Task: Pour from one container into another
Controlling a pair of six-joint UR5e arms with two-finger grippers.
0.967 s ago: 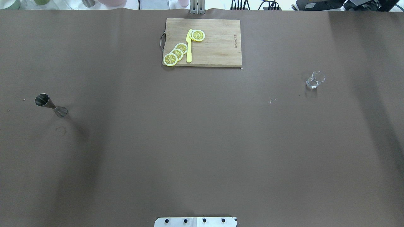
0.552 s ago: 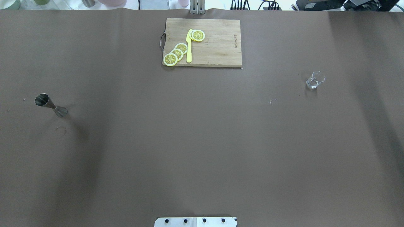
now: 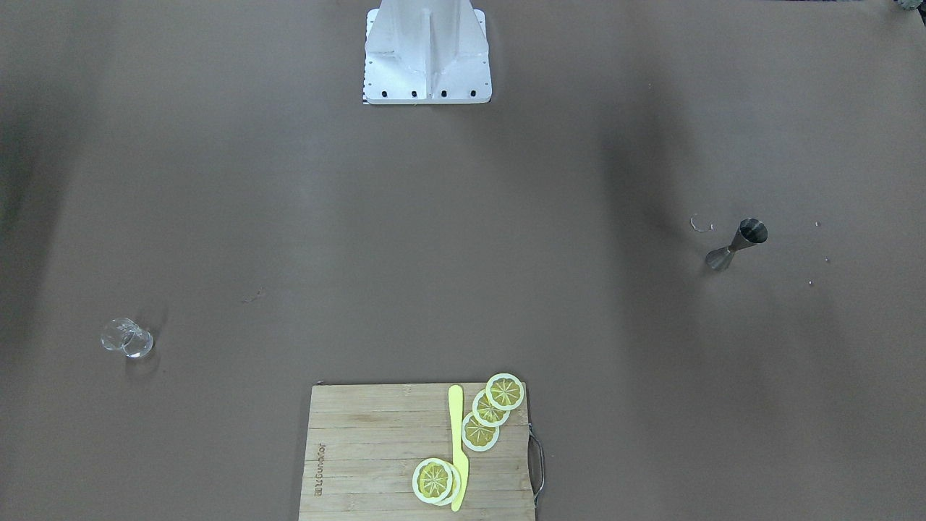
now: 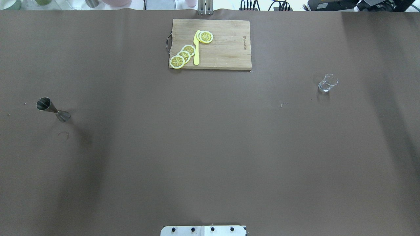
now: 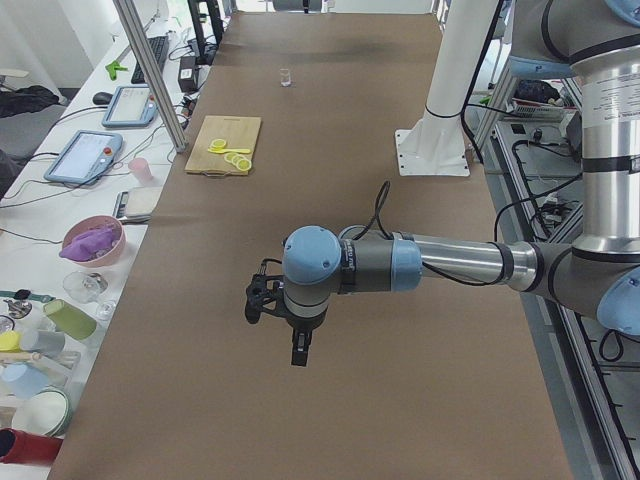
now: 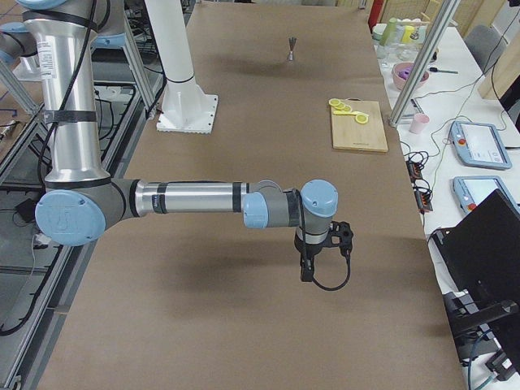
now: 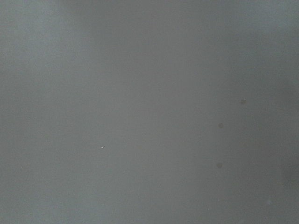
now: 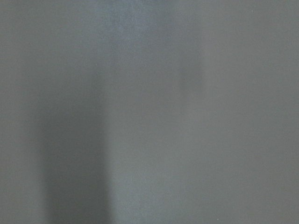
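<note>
- Because each gripper shows only in a side view, it cannot be told whether the jaws of the left gripper (image 5: 298,352) or the right gripper (image 6: 306,272) are parted or closed; nothing is seen between either pair.
- The left gripper points down above the brown table (image 4: 210,147) at its left end, at the tip of a level, outstretched arm.
- The right gripper points down in the same way above the table's right end.
- The metal jigger (image 4: 52,109) stands upright on its smaller cone near the left edge, well apart from both grippers.
- The clear glass cup (image 4: 327,83) stands upright towards the right edge, nearer the far edge than the jigger is, and far from it.
- A wooden cutting board (image 4: 226,49) lies at the middle of the far edge, carrying lemon slices (image 4: 183,55) and a yellow knife (image 4: 196,52).
- Both wrist views show only blurred grey-brown surface.
</note>
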